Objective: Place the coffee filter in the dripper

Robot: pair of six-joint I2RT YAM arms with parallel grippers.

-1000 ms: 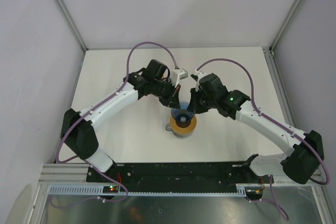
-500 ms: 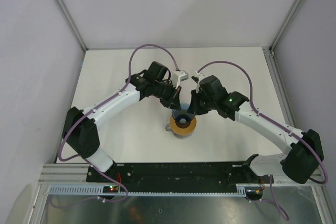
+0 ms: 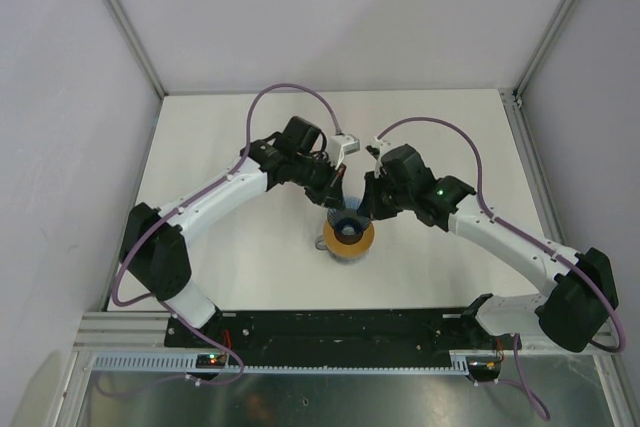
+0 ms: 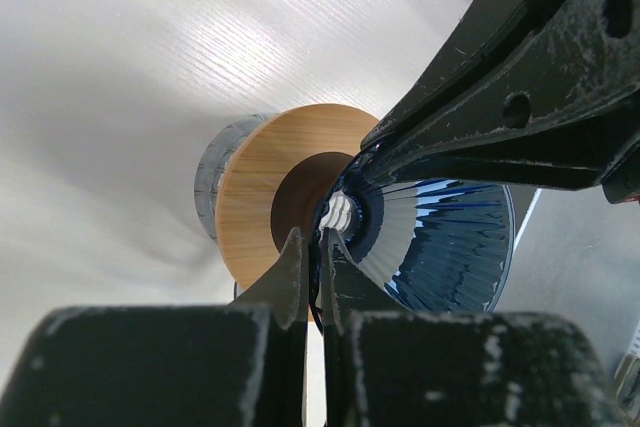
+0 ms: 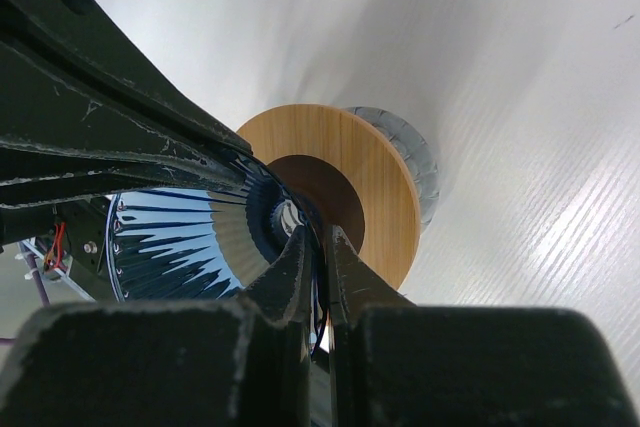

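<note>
The coffee filter, a blue ribbed translucent cone, is held just above the grey cup with the tan wooden ring top (image 3: 349, 239). My left gripper (image 3: 337, 209) is shut on the filter's rim from the left, and my right gripper (image 3: 365, 211) is shut on the rim from the right. In the left wrist view my gripper (image 4: 312, 247) pinches the thin blue edge of the filter (image 4: 440, 237). In the right wrist view my gripper (image 5: 320, 242) pinches the edge of the filter (image 5: 170, 237). The coffee filter is in view.
The cup's wooden ring (image 4: 260, 207) and grey body (image 5: 410, 152) stand on the white table (image 3: 240, 247), right under the coffee filter. The opposite arm's finger (image 4: 520, 97) fills the upper right of the left wrist view. Metal frame posts stand at the table's back corners.
Both arms have shifted very slightly; the coffee filter stays between the two grippers over the cup.
</note>
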